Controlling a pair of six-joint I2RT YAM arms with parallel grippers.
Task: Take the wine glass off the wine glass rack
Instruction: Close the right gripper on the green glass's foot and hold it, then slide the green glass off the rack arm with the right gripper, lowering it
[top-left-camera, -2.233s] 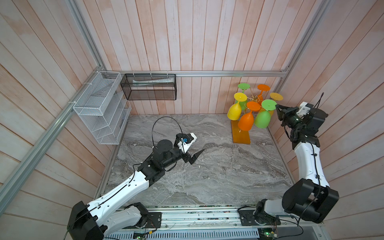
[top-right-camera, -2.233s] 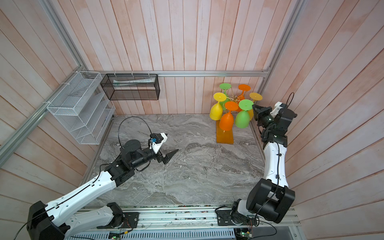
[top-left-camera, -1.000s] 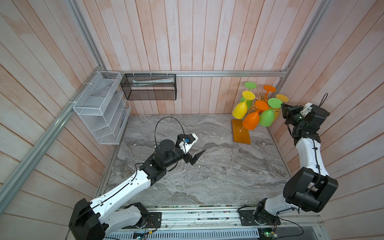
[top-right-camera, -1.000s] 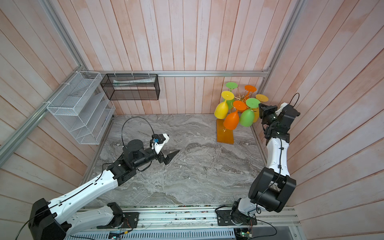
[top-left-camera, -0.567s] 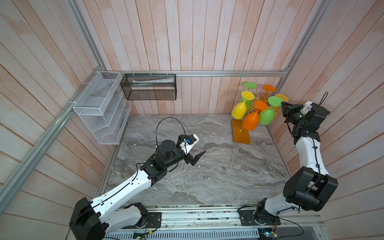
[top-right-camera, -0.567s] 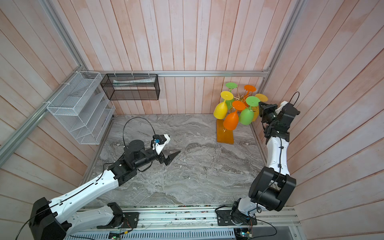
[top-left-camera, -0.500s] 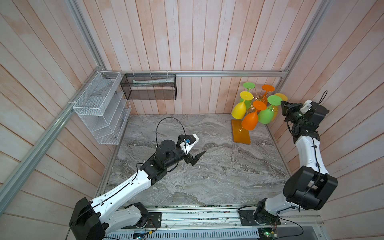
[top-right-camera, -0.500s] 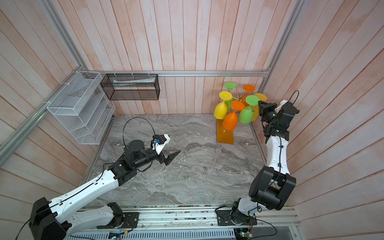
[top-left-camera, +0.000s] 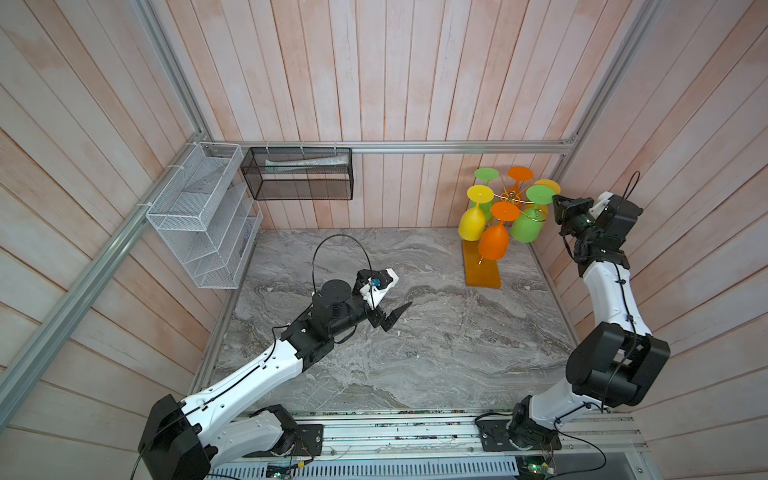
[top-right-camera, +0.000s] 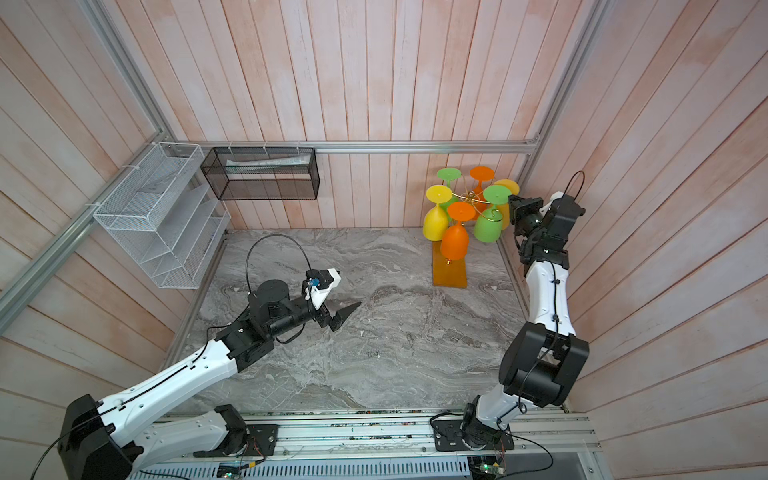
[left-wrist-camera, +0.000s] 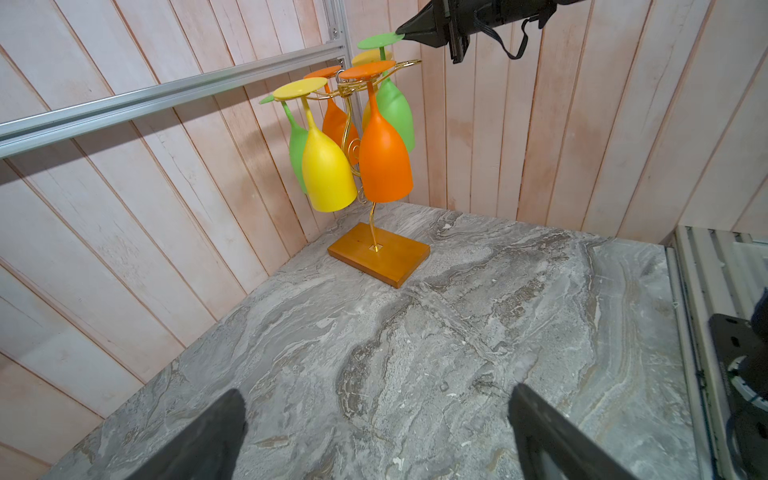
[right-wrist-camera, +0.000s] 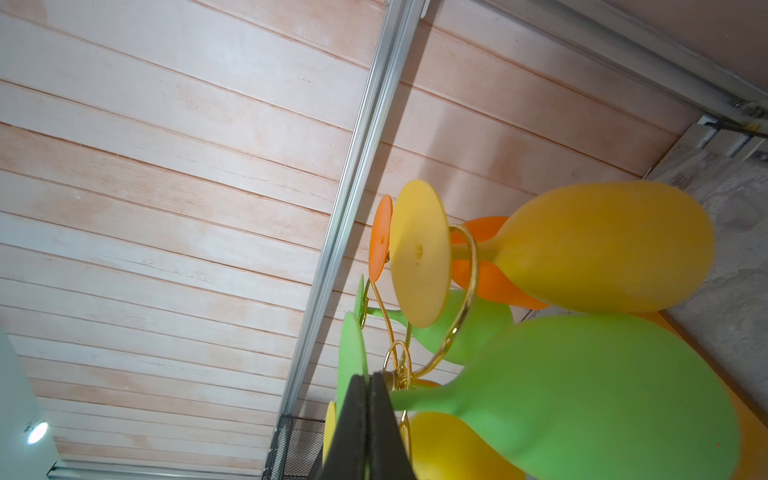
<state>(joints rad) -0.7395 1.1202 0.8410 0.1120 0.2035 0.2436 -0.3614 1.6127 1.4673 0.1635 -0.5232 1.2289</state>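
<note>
1. So the right gripper (right-wrist-camera: 367, 386) has its fingers clamped flat together, with just the thin edge of a foot disc pinched between them. The tip is closed on the foot disc of the green wine glass (right-wrist-camera: 582, 395), up at the top of the rack.
2. The left gripper (left-wrist-camera: 376, 390) is spread wide and holds nothing. It's over the marble table (top-left-camera: 415, 353), well apart from the rack and facing it.
3. That green wine glass hangs bowl-down on the wine glass rack (left-wrist-camera: 395, 262), on the side nearest the right wall.
4. It's crowded up there. A yellow glass (right-wrist-camera: 602, 249) hangs just beside it with a gold wire loop round its stem, and an orange glass (top-left-camera: 493, 243) hangs on the table-facing side.
5. Count: six glasses on the one rack, all upside down, so two green, two orange and two yellow. There are also two baskets, a white mesh basket (top-left-camera: 199, 216) on the left wall and a black mesh basket (top-left-camera: 299, 174) on the back wall.
6. The rack's wooden base sits in the far right corner, near both walls, so it's tight there. Bare marble runs between the left gripper and the base.
</note>
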